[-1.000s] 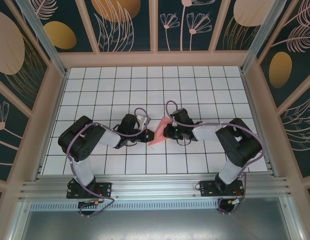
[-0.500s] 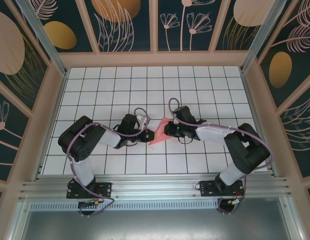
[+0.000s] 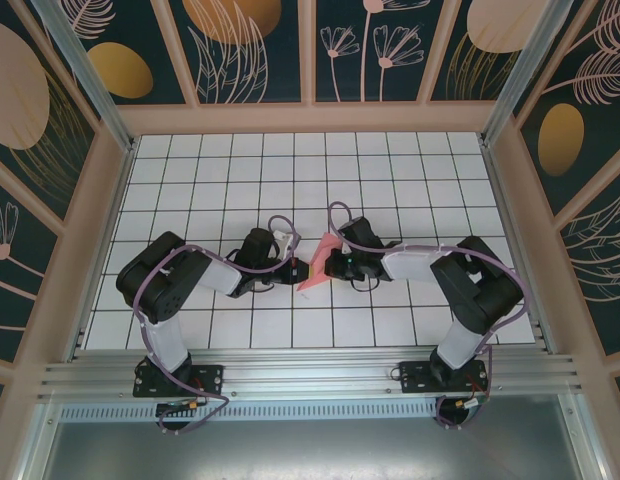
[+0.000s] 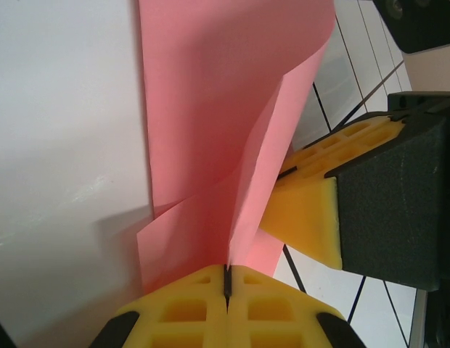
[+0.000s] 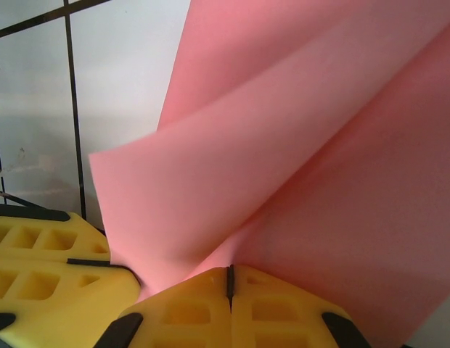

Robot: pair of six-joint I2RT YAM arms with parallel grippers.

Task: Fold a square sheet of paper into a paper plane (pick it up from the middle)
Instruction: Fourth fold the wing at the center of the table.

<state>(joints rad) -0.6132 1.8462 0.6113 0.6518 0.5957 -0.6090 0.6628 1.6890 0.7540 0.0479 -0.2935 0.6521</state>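
**A:** Your white gridded worktop point(image 3: 390, 180) sits inside walls of dark panels painted with leaves. Where's the paper?

**B:** The thin salmon-pink square sheet of paper point(image 3: 315, 277), already creased into layers, stands up off the grid near the middle, between your two arms.

**A:** And the jaws?

**B:** Your left jaws are pinched tight on one folded edge. Your right jaws are clamped on the opposite side, just beside the left ones.
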